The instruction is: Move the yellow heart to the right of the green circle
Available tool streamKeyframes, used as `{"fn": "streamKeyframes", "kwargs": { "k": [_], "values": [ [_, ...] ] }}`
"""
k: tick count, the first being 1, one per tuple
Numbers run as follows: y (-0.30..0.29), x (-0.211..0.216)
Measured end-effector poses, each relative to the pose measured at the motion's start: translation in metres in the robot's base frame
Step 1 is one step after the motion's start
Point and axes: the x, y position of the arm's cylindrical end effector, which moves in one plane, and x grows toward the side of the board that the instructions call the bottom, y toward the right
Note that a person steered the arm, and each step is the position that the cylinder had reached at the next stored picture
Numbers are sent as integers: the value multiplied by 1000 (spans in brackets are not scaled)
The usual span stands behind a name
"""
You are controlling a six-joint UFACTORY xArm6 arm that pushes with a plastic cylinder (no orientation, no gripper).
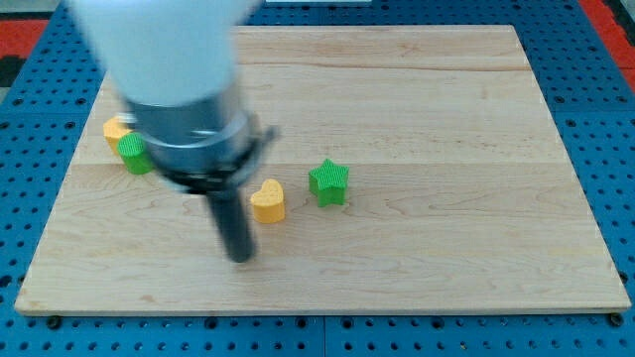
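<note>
No jaws fitted; my tip rests just left-below yellow heart, mid-worktop; green circle far left; risk: heart slides rightward into green star.

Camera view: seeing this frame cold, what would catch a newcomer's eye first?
The big blurred white-and-grey arm fills the view's upper left, its dark rod ending in my tip just left of and below the yellow heart block. A green star block sits right of the heart. At the wooden board's left edge, a green round block and another yellow block peek out beside the arm.
</note>
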Motion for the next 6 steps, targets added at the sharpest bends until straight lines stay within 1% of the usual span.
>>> {"fn": "streamKeyframes", "kwargs": {
  "k": [1, 2, 3, 4, 5, 6],
  "values": [
    [0, -37],
    [-30, -72],
    [-24, -87],
    [17, -96],
    [15, -133],
    [-2, -128]
  ]
}}
